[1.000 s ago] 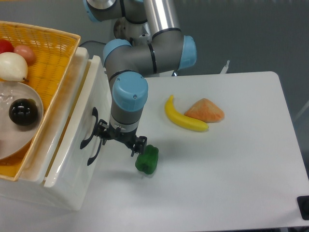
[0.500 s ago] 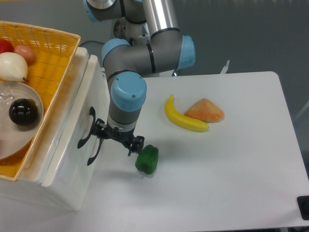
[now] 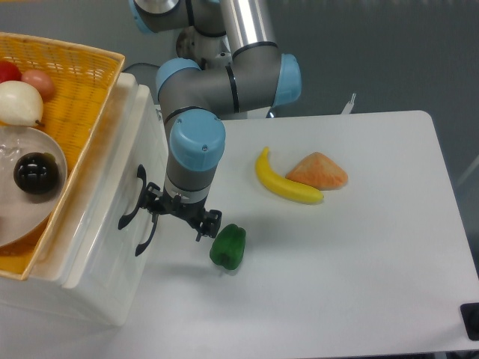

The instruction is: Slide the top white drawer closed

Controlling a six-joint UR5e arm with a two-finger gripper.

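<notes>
No readable text, label or number anywhere, as far as visible.

Gripper [image 3: 182,215]: fingertips small and dark, gap between them wide; open.
Top white drawer [image 3: 112,206]: its handle partly covered by the gripper; contact can't be made out.
Cabinet [image 3: 82,299]: cut off at the left edge.
Yellow basket [image 3: 82,82]: runs off the left edge.
Plate [image 3: 45,217]: sliced by the left edge.
Black object [image 3: 471,320]: only a corner shows at the right edge, unidentifiable.
</notes>
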